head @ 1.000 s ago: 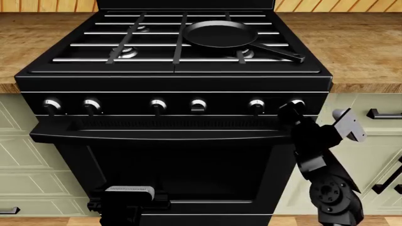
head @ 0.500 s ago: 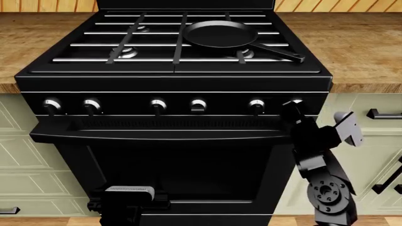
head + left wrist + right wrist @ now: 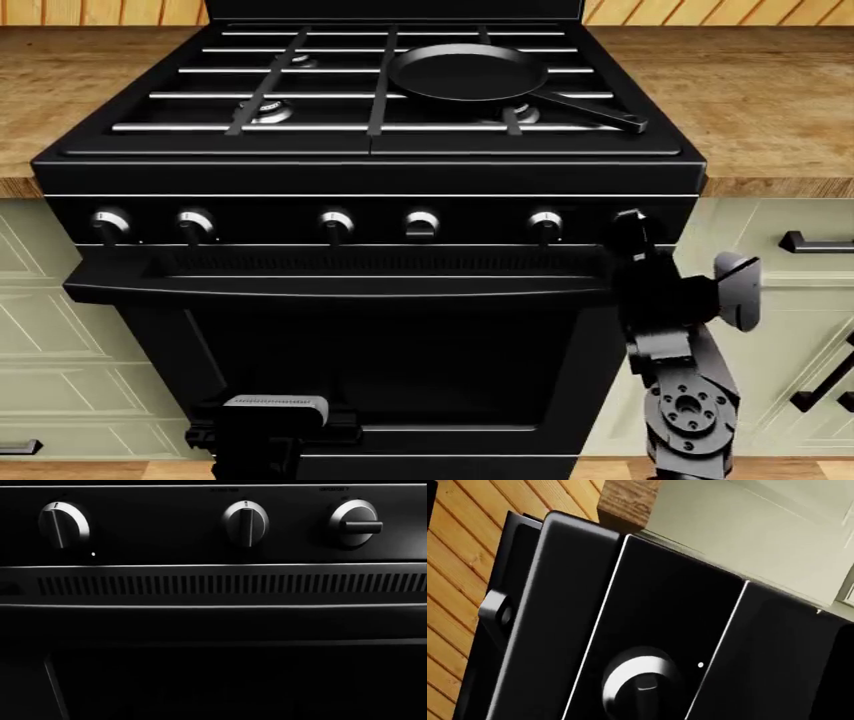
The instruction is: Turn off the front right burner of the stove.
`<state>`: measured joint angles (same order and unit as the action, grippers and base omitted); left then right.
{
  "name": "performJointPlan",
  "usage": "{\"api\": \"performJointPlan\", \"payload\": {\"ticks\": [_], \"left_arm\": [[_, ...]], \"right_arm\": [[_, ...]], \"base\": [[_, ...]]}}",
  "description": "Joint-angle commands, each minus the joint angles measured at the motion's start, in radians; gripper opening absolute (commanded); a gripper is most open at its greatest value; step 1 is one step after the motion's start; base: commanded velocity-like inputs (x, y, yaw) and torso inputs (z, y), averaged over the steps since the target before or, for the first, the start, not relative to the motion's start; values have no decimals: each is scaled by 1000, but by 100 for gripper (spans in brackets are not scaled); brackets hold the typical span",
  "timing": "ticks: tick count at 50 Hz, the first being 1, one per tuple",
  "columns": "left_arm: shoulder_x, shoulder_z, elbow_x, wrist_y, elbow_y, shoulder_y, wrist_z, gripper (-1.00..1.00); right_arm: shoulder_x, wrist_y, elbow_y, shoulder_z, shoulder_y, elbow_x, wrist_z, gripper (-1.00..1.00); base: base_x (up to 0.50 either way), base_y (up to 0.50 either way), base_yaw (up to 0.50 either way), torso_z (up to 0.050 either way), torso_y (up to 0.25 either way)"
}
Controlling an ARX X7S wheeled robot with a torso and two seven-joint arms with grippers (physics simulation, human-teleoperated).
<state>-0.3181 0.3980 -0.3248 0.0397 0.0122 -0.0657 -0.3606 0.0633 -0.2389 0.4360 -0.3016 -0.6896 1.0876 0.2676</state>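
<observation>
The black stove [image 3: 374,165] fills the head view. Its front right burner [image 3: 522,113] shows through the grate bars, just in front of a black frying pan [image 3: 467,72]. My right gripper [image 3: 626,230] is pressed onto the rightmost knob [image 3: 630,214] of the six, with its narrow tip covering most of it. The right wrist view shows that knob [image 3: 635,680] close up, silver ring and dark handle; my fingers merge with the black there. My left gripper [image 3: 274,428] hangs low before the oven door [image 3: 360,350], its fingers hidden.
Wooden counters [image 3: 767,95] flank the stove, with pale green cabinets [image 3: 787,330] below. The oven handle [image 3: 334,285] runs under the knobs. The left wrist view shows three knobs; the one at its right [image 3: 353,522] is turned sideways.
My right forearm and wrist have rolled and drawn closer to the stove front while the tip stayed on the rightmost knob. The left arm has not moved.
</observation>
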Motion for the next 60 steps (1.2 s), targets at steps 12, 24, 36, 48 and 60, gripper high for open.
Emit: {"api": "performJointPlan", "payload": {"ticks": [12, 24, 36, 48, 60], "left_arm": [[-2, 4, -1, 5, 2, -1, -6, 100], [-4, 7, -4, 3, 1, -2, -8, 100], [-6, 9, -6, 2, 1, -3, -10, 100], [-7, 11, -9, 2, 1, -3, -12, 100], [-8, 12, -11, 6, 2, -4, -15, 100]], "right_arm": [[-47, 121, 234, -54, -191, 282, -33, -100], [-59, 179, 247, -47, -207, 409, 10, -100], [-55, 279, 266, 6, -225, 572, 35, -100], [-57, 355, 283, 44, -236, 686, 43, -100], [-57, 505, 246, 144, -242, 934, 92, -100]], "base": [[51, -8, 18, -1, 0], [53, -10, 16, 0, 0], [17, -3, 4, -1, 0], [0, 0, 0, -1, 0], [0, 0, 0, -2, 0]]}}
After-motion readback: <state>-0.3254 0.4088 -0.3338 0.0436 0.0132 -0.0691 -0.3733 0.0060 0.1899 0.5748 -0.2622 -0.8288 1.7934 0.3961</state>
